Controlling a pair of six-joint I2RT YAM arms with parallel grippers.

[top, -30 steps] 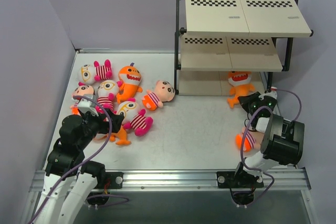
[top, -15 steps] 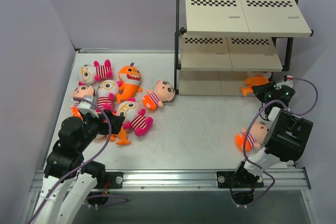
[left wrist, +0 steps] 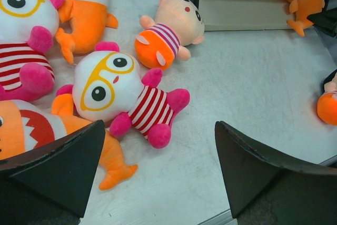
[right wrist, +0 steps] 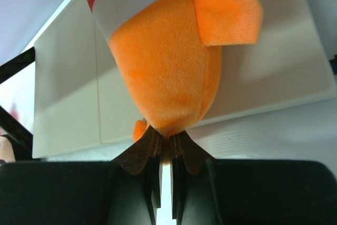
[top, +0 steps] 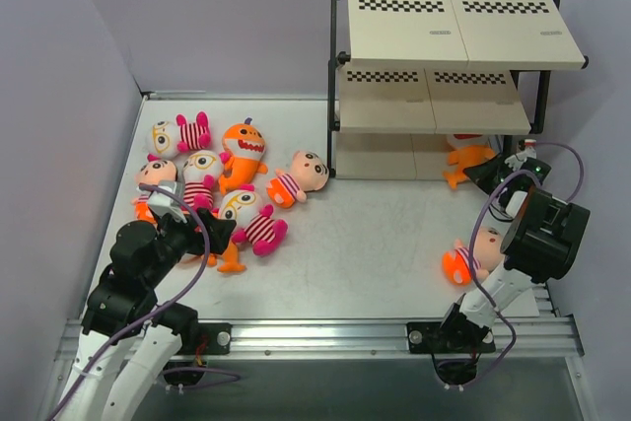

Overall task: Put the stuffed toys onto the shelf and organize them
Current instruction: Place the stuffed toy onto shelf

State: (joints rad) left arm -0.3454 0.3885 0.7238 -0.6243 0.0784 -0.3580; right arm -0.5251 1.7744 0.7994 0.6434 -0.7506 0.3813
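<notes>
Right jaws pinched on orange shark's tail at shelf bottom tier, left jaws apart; no legible writing.

Two robot arms with bulky matte black joints and white lower links, each trailing looping purple cables. The left gripper has broad, wedge-shaped black fingers.
</notes>
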